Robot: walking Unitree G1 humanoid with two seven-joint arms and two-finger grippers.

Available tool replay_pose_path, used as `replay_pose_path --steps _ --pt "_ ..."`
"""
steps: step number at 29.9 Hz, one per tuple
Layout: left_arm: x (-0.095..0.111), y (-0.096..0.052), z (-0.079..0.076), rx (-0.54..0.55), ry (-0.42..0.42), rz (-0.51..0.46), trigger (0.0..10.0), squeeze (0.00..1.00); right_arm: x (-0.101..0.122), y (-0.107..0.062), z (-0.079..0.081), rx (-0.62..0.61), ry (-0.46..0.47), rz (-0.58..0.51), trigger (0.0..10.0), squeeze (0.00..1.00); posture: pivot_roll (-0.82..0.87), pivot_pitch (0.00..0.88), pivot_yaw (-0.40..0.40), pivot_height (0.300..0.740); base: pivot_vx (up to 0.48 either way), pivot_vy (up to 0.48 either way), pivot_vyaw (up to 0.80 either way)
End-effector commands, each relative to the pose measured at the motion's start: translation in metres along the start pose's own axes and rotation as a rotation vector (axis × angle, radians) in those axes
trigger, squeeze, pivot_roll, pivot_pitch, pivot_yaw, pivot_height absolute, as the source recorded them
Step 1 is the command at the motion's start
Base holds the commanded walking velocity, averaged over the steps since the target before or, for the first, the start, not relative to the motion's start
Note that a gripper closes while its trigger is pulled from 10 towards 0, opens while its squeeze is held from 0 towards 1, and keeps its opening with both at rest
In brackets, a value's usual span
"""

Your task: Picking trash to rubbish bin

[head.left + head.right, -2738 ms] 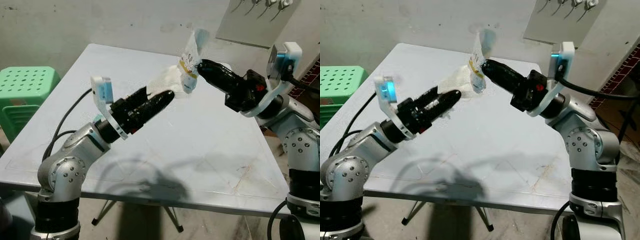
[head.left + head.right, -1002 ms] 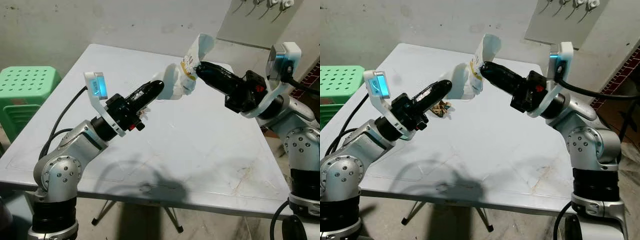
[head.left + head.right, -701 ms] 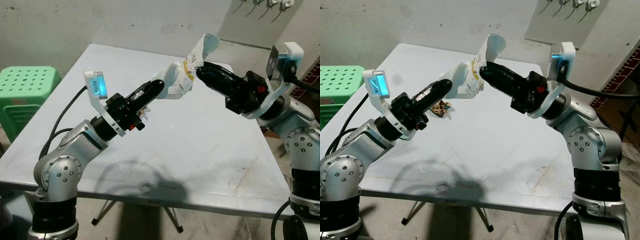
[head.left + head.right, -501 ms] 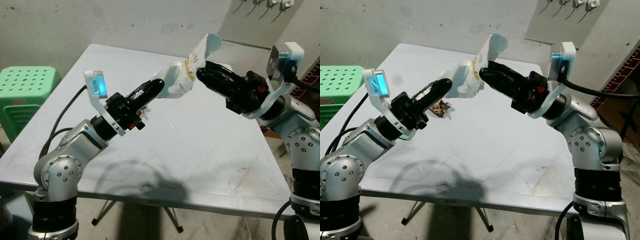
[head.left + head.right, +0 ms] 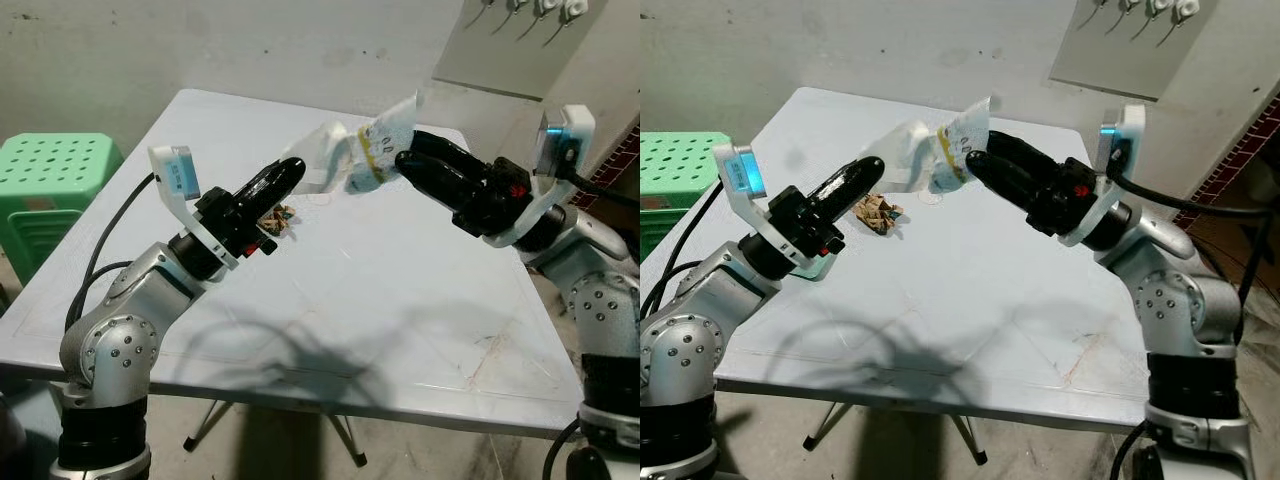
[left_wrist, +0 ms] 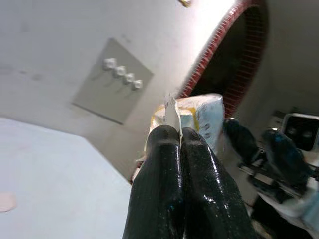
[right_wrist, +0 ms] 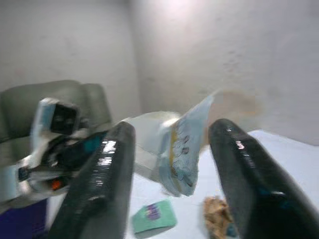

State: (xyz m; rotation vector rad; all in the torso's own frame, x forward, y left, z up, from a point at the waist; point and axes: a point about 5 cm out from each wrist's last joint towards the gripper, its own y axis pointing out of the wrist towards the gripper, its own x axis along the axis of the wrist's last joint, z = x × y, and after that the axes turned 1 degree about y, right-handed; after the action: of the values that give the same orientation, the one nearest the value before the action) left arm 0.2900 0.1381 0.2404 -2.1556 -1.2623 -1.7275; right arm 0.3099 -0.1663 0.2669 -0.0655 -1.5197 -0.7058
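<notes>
A white and yellow snack wrapper (image 5: pixel 372 150) hangs in the air above the far side of the white table (image 5: pixel 400 300). My left gripper (image 5: pixel 289 166) is shut on the wrapper's white left end; a sliver of it sticks out between the closed fingers (image 6: pixel 164 149). Just right of the wrapper is my right gripper (image 5: pixel 408 160), open, with its two fingers (image 7: pixel 107 164) spread wide on either side of the loose printed end (image 7: pixel 184 149). A brown crumpled scrap (image 5: pixel 877 213) lies on the table below the left gripper.
A green plastic stool (image 5: pixel 50 175) stands left of the table. A small green card (image 7: pixel 154 214) lies on the table near the scrap. A grey panel with hooks (image 5: pixel 520 40) leans on the wall behind. A brick edge (image 5: pixel 1240 130) is at the right.
My right gripper has opened and let go of the wrapper. My left gripper, still shut on it, has drawn it left and a little lower.
</notes>
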Motion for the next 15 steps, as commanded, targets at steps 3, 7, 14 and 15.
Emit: replay_pose_path --steps 3,7,14,15 --pt "0.001 -0.003 0.005 0.045 0.028 -0.008 0.0 0.0 0.001 -0.01 -0.01 -0.147 -0.038 -0.036 10.0 1.0 0.08 0.022 -0.109 0.74 0.0 0.0 0.0" --pt "0.003 -0.004 0.013 0.127 0.058 -0.041 0.0 0.0 -0.006 -0.016 -0.02 -0.328 -0.069 -0.073 10.0 1.0 0.08 0.02 -0.098 0.74 0.0 0.0 0.0" --pt "-0.005 -0.008 0.039 0.383 0.157 -0.032 0.0 0.0 -0.018 -0.034 -0.041 -0.714 -0.116 -0.125 10.0 1.0 0.07 0.01 -0.078 0.74 0.0 0.0 0.0" --pt "-0.007 -0.008 0.042 0.402 0.175 -0.023 0.0 0.0 -0.021 -0.036 -0.041 -0.74 -0.12 -0.118 10.0 1.0 0.07 0.008 -0.077 0.74 0.0 0.0 0.0"
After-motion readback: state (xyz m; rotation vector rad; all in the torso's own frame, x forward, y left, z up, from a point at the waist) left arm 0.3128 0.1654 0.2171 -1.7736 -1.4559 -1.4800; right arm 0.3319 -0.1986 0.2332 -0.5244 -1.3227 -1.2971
